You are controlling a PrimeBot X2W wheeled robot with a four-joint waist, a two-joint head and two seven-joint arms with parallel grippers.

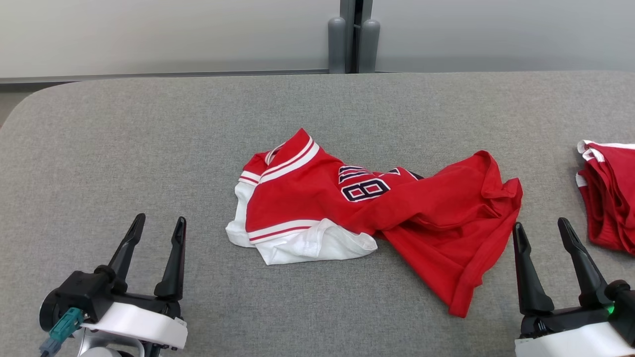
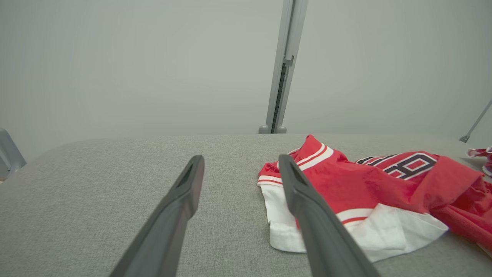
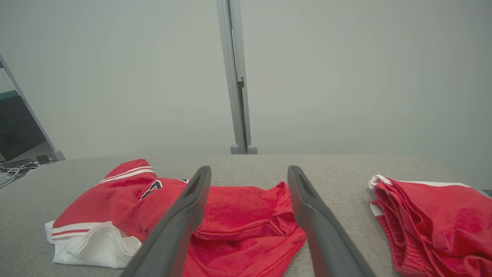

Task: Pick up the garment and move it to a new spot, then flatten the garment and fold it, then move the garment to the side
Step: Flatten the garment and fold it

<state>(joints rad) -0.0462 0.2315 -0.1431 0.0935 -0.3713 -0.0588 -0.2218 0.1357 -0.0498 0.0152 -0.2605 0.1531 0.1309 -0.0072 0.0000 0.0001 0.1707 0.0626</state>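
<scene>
**Jaws apart and empty, jersey crumpled mid-tabletop**

Nearest, the left jaws sit at 7 o'clock in the head view, their dark fingers (image 1: 173, 258) spread wide with nothing between them but grey tabletop (image 1: 124, 148). At 5 o'clock the right jaws stand equally wide, fingers (image 1: 528, 267) pointing towards 12 and holding nothing. Their inner fingertip is just beside the red edge of the garment (image 1: 317, 193) (whether it touches cannot be told).

That garment, a red jersey with white trim and a dark number, lies crumpled at the centre of the tabletop. Its white-banded part bunches towards 8 o'clock, and loose red cloth trails out towards 4 o'clock. In the left wrist view the garment (image 2: 346, 181) lies at 3 o'clock, partly behind one finger. In the right wrist view the garment (image 3: 238, 223) shows between and behind the two fingers.

A second heap of red clothes (image 1: 607, 193) rests at the 3 o'clock edge, apart from the jersey. A grey post (image 1: 353, 37) rises at 12 o'clock behind the tabletop.
</scene>
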